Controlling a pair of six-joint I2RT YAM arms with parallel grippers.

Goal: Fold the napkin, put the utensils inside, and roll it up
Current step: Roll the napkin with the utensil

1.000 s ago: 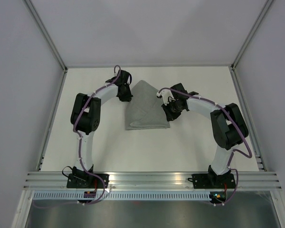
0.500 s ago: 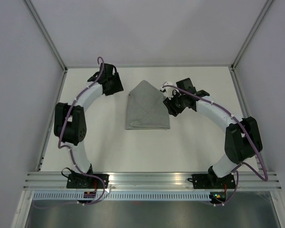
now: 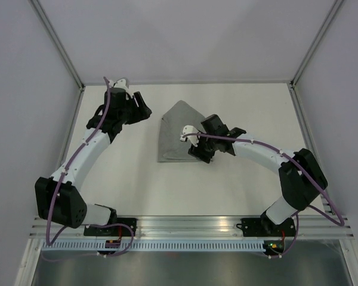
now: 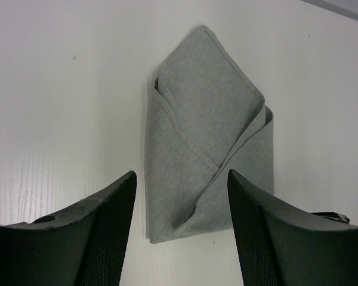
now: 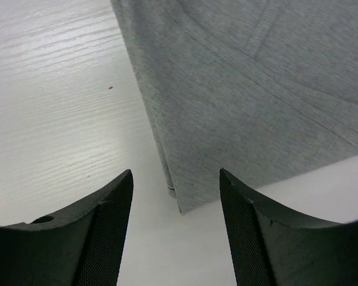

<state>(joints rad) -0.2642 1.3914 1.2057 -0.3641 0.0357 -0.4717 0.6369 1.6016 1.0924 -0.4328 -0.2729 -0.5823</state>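
Shows grey napkin (image 3: 180, 134) folded into pointed envelope; left hand (image 3: 144, 111) beside it, right hand (image 3: 195, 153) over its corner, both agape, empty.

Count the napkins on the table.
1: the folded grey napkin lies on the table, its near right corner below the right fingers. A second could hide underneath.

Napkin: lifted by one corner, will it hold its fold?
Probably not: the napkin lies in loose overlapping flaps, so it would likely droop open. Its matte, felt-like surface probably grips well. Thin layered edges suggest a push would bunch it.
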